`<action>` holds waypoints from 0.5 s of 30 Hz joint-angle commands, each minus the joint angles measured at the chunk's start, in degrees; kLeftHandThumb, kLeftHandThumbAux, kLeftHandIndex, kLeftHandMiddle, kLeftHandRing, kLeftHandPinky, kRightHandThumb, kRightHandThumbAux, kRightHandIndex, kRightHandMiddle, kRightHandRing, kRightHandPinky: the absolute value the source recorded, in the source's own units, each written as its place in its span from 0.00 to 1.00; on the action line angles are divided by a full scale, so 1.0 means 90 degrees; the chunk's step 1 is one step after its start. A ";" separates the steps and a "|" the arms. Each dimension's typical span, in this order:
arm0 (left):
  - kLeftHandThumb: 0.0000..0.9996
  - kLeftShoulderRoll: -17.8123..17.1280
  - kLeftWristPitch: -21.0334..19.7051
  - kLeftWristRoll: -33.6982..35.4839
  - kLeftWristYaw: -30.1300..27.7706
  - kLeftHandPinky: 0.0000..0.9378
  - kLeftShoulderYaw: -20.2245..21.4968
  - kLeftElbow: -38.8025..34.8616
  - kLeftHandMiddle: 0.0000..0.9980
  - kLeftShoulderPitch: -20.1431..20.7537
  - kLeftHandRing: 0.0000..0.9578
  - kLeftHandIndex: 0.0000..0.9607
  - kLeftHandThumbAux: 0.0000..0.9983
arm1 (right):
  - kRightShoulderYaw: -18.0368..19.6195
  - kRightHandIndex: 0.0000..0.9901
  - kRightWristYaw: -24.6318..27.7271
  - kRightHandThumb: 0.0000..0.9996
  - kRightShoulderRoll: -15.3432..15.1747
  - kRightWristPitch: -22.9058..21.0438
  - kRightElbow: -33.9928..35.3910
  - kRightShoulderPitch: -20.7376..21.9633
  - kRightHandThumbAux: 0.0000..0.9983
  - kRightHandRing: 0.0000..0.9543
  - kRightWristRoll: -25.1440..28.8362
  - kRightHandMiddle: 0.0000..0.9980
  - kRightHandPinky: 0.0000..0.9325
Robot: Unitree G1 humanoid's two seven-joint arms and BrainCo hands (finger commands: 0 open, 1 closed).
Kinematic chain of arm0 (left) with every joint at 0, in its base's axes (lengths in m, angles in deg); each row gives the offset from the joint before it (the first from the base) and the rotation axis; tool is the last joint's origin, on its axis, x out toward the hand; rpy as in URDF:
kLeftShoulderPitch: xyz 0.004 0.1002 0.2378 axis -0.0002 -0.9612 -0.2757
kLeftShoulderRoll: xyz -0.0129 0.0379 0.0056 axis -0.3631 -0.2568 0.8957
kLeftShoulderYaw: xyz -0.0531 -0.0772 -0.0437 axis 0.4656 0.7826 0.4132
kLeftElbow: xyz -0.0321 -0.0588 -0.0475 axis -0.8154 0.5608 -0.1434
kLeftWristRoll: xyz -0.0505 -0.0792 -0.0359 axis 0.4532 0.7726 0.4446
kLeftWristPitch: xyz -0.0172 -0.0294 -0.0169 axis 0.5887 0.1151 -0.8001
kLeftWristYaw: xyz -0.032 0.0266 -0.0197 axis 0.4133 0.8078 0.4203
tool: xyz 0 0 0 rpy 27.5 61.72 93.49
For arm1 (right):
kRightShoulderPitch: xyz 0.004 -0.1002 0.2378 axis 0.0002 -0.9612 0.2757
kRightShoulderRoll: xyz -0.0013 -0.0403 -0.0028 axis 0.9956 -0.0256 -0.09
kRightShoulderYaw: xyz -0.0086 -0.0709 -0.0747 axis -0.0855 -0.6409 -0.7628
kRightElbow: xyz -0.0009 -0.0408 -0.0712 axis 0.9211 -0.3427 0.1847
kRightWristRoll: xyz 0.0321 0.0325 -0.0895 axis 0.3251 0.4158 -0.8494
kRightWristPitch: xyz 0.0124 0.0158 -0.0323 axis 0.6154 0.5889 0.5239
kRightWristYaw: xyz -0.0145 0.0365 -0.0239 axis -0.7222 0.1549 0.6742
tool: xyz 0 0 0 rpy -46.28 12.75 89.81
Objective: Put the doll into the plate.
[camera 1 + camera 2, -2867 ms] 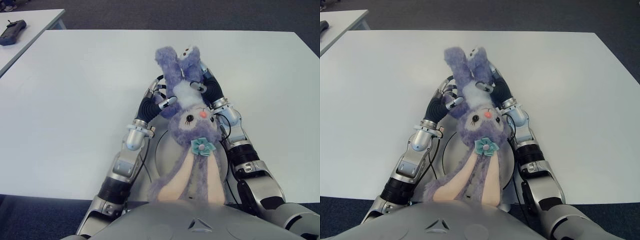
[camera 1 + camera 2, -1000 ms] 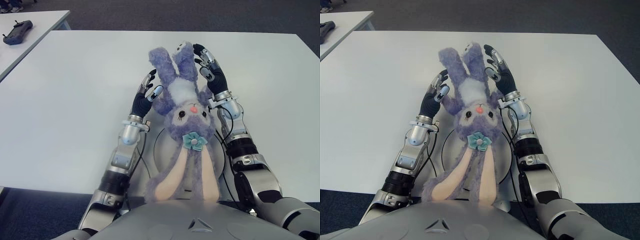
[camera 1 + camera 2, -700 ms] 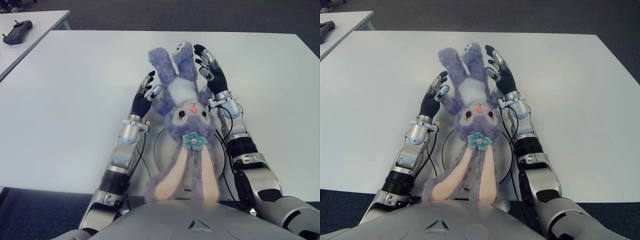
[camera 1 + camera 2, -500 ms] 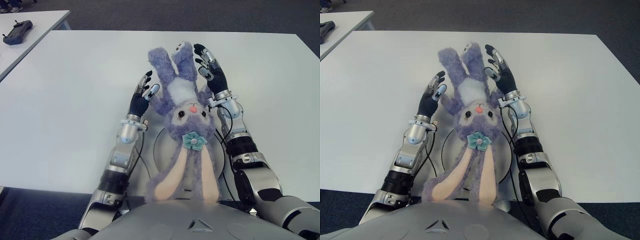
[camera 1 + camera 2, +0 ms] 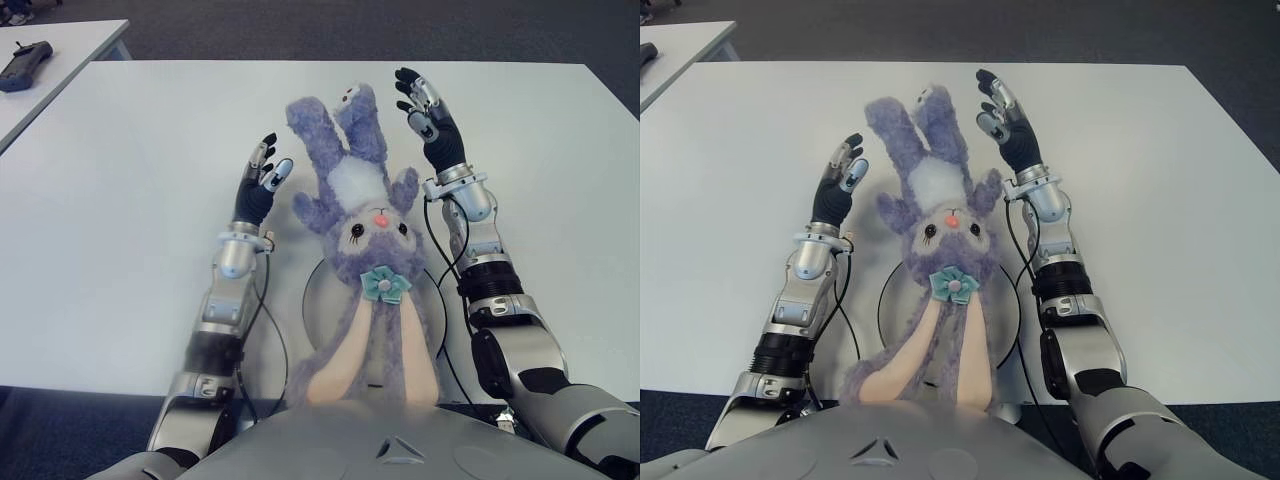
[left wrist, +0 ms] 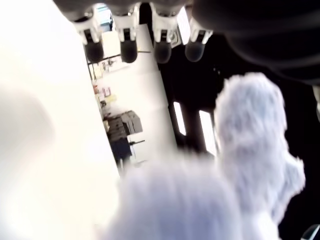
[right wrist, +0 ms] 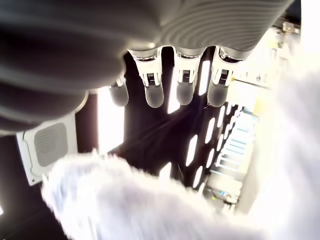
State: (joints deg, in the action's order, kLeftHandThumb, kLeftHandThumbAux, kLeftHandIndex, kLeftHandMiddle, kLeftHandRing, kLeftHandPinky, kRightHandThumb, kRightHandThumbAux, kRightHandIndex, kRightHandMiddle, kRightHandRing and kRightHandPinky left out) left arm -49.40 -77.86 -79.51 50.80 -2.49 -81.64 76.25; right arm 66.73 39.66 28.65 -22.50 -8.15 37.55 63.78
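Doll: the purple rabbit doll [image 5: 365, 225] lies loose, head and ears over the plate [image 5: 322, 300], legs stretching out past it between the two sets of fingers.
Left hand: the left hand [image 5: 257, 193] has swung clear, fingers [image 5: 266, 160] straight and spread, well apart from the fur now.
Right hand: the right hand [image 5: 432, 118] has also lifted off, splayed beside the doll's feet, empty.
Meaning: release made; the drop looks done.
Counter: the white counter [image 5: 130, 200] lies under it all.
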 commanded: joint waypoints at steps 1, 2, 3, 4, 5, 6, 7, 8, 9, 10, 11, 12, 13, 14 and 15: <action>0.00 -0.0162 0.0046 0.0186 -0.0138 0.00 0.0220 0.0211 0.00 0.0005 0.00 0.00 0.27 | 0.0144 0.00 0.0126 0.00 -0.0085 -0.0328 0.0044 0.0117 0.30 0.00 0.0201 0.00 0.00; 0.00 -0.0210 0.0054 0.0231 -0.0161 0.00 0.0286 0.0203 0.00 0.0012 0.00 0.00 0.27 | 0.0188 0.00 0.0142 0.00 -0.0109 -0.0410 0.0057 0.0150 0.30 0.00 0.0257 0.00 0.00; 0.00 -0.0244 0.0061 0.0263 -0.0176 0.00 0.0328 0.0197 0.00 0.0015 0.00 0.00 0.27 | 0.0220 0.00 0.0155 0.00 -0.0125 -0.0470 0.0069 0.0170 0.31 0.00 0.0297 0.00 0.00; 0.00 -0.0287 0.0063 0.0298 -0.0194 0.00 0.0383 0.0182 0.00 0.0020 0.00 0.00 0.27 | 0.0270 0.00 0.0179 0.00 -0.0142 -0.0557 0.0089 0.0197 0.31 0.00 0.0362 0.00 0.00; 0.00 -0.0311 0.0064 0.0317 -0.0207 0.00 0.0416 0.0172 0.00 0.0022 0.00 0.00 0.27 | 0.0304 0.00 0.0197 0.00 -0.0149 -0.0614 0.0106 0.0211 0.31 0.00 0.0401 0.00 0.00; 0.00 -0.0323 0.0066 0.0328 -0.0214 0.00 0.0432 0.0167 0.00 0.0023 0.00 0.00 0.27 | 0.0324 0.00 0.0211 0.00 -0.0152 -0.0652 0.0121 0.0216 0.31 0.00 0.0423 0.00 0.00; 0.00 -0.0346 0.0061 0.0346 -0.0224 0.00 0.0461 0.0152 0.00 0.0028 0.00 0.00 0.27 | 0.0357 0.00 0.0231 0.00 -0.0161 -0.0717 0.0144 0.0230 0.31 0.00 0.0467 0.00 0.00; 0.00 -0.0380 0.0049 0.0366 -0.0212 0.00 0.0514 0.0130 0.00 0.0047 0.00 0.00 0.27 | 0.0429 0.00 0.0272 0.00 -0.0176 -0.0808 0.0172 0.0257 0.31 0.00 0.0577 0.00 0.00; 0.00 -0.0405 0.0041 0.0379 -0.0203 0.00 0.0551 0.0113 0.00 0.0060 0.00 0.00 0.26 | 0.0482 0.00 0.0305 0.00 -0.0187 -0.0878 0.0196 0.0275 0.31 0.00 0.0660 0.00 0.00; 0.00 -0.0419 0.0036 0.0387 -0.0197 0.00 0.0576 0.0104 0.00 0.0068 0.00 0.00 0.26 | 0.0517 0.00 0.0328 0.00 -0.0194 -0.0927 0.0214 0.0286 0.31 0.00 0.0714 0.00 0.00; 0.00 -0.0447 0.0027 0.0413 -0.0196 0.00 0.0629 0.0086 0.00 0.0089 0.00 0.00 0.26 | 0.0580 0.00 0.0369 0.00 -0.0210 -0.0988 0.0242 0.0304 0.31 0.00 0.0797 0.00 0.00; 0.00 -0.0495 0.0007 0.0469 -0.0213 0.00 0.0710 0.0058 0.00 0.0121 0.00 0.00 0.26 | 0.0657 0.00 0.0424 0.00 -0.0245 -0.1054 0.0273 0.0329 0.31 0.00 0.0897 0.00 0.00; 0.00 -0.0528 -0.0008 0.0510 -0.0225 0.00 0.0769 0.0038 0.00 0.0145 0.00 0.00 0.25 | 0.0715 0.00 0.0467 0.00 -0.0270 -0.1107 0.0300 0.0346 0.32 0.00 0.0970 0.00 0.00; 0.00 -0.0591 -0.0028 0.0584 -0.0263 0.00 0.0851 0.0026 0.00 0.0175 0.00 0.00 0.25 | 0.0766 0.00 0.0510 0.00 -0.0293 -0.1145 0.0325 0.0359 0.32 0.00 0.1037 0.00 0.00; 0.00 -0.0630 -0.0039 0.0632 -0.0291 0.00 0.0900 0.0025 0.00 0.0194 0.00 0.00 0.24 | 0.0794 0.00 0.0536 0.00 -0.0305 -0.1168 0.0339 0.0365 0.32 0.00 0.1070 0.00 0.00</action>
State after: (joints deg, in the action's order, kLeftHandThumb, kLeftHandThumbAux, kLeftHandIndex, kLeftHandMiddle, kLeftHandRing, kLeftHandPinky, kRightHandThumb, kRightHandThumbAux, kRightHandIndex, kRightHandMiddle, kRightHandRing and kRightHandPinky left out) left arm -53.53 -77.35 -75.24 49.29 3.81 -81.19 77.55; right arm 72.32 43.51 26.88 -31.22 -5.82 40.05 71.23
